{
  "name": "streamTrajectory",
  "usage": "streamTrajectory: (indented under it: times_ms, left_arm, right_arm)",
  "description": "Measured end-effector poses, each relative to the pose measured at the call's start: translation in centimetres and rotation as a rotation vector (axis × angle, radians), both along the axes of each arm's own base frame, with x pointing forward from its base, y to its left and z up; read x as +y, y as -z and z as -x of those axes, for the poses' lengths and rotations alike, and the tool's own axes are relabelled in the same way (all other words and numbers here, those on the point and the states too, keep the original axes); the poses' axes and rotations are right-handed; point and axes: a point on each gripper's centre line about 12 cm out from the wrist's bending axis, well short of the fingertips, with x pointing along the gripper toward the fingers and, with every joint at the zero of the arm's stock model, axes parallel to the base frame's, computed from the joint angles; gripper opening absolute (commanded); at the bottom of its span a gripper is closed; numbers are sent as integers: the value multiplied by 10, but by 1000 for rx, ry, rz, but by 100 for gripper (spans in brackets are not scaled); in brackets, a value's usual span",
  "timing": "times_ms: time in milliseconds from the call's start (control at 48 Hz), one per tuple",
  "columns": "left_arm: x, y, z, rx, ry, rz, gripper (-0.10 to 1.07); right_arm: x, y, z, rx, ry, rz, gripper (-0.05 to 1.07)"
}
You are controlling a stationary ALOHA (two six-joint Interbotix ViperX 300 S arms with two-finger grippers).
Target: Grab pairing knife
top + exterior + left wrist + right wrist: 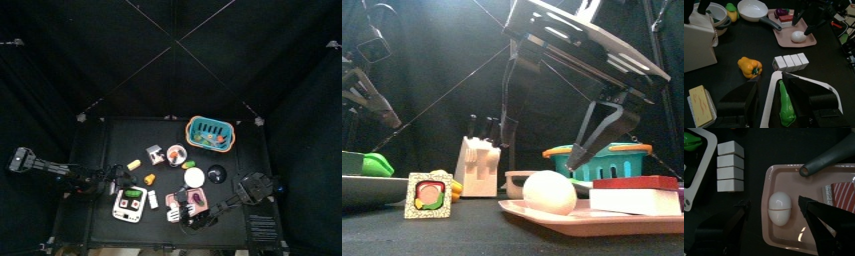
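The white knife block point(476, 165) stands left of centre in the front view, with black knife handles point(477, 125) sticking up from it. I cannot tell which one is the paring knife. The block also shows in the left wrist view point(699, 42), apart from my left gripper point(781, 102). That gripper is open and empty, hovering over a white tray point(769, 100) that holds a green pepper point(784, 105). My right gripper point(779, 230) is open and empty above the pink tray point(811, 175), with a white egg point(779, 208) between its jaws' line.
A yellow pepper point(749, 66) and a row of white cubes point(791, 62) lie between the trays. A white saucepan point(754, 10) stands near the block. A teal basket point(210, 130) stands at the back right. A red-striped block point(841, 195) lies on the pink tray.
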Motion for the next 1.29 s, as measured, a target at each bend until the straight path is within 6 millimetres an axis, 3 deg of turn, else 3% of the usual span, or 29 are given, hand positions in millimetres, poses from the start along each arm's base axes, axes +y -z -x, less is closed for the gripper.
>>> streamTrajectory:
  times_ms: [250,396,562,833,1062,1292]
  left_arm:
    - [0,0,0,-1,1,-2,79]
    - [0,0,0,-2,0,-1,79]
    - [0,0,0,-3,-3,3,79]
    - [-6,-2,-1,-21,-7,55,79]
    - [-13,-9,-2,-84,14,51,79]
    - [-6,-27,-8,-230,-27,-3,79]
  right_arm:
    - [-4,-33,3,6,-129,66,103]
    - [-20,-61,2,23,-235,166,103]
    - [-57,-89,2,72,-311,243,103]
    - [-126,-112,5,111,-299,322,103]
    - [-171,-118,10,28,-300,316,103]
    - [-206,-132,32,-122,-304,276,103]
